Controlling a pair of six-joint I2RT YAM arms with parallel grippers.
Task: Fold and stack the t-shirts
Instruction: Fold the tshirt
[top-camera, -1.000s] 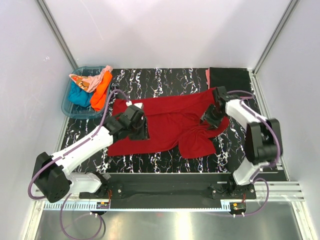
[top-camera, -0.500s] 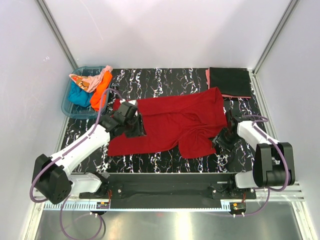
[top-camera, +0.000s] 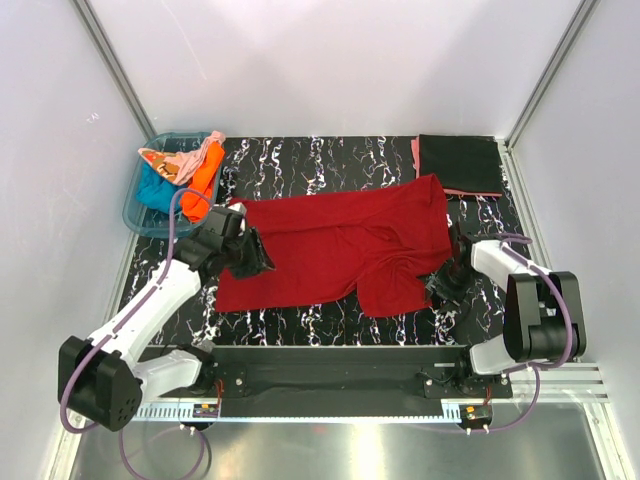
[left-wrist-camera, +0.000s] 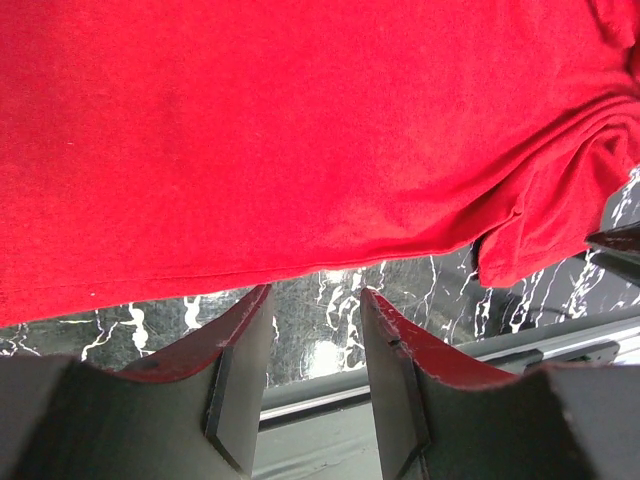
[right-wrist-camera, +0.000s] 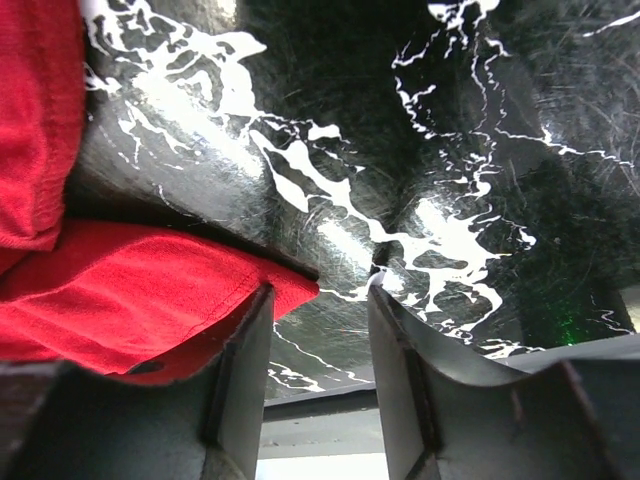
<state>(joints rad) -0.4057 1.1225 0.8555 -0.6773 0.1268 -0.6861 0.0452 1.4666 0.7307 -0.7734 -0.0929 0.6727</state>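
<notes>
A dark red t-shirt (top-camera: 340, 245) lies spread across the middle of the black marbled table. My left gripper (top-camera: 252, 258) hovers over the shirt's left part, open, with only table and the front rail between its fingers (left-wrist-camera: 240, 350); the red cloth (left-wrist-camera: 300, 130) fills that view above them. My right gripper (top-camera: 442, 284) sits low at the shirt's lower right corner, open. A red corner (right-wrist-camera: 150, 300) lies against its left finger (right-wrist-camera: 245, 360), with bare table between the jaws. A folded black t-shirt (top-camera: 460, 162) rests on a salmon pink one (top-camera: 414, 153) at the back right.
A blue translucent tub (top-camera: 133, 212) at the back left holds teal (top-camera: 155, 190), orange (top-camera: 205, 178) and pale peach (top-camera: 165, 160) shirts. White walls close in both sides and the back. A metal rail (top-camera: 330, 375) runs along the near edge.
My left gripper has slid left, still over the shirt's left part. My right gripper has swung from the shirt's upper right down to its lower right corner.
</notes>
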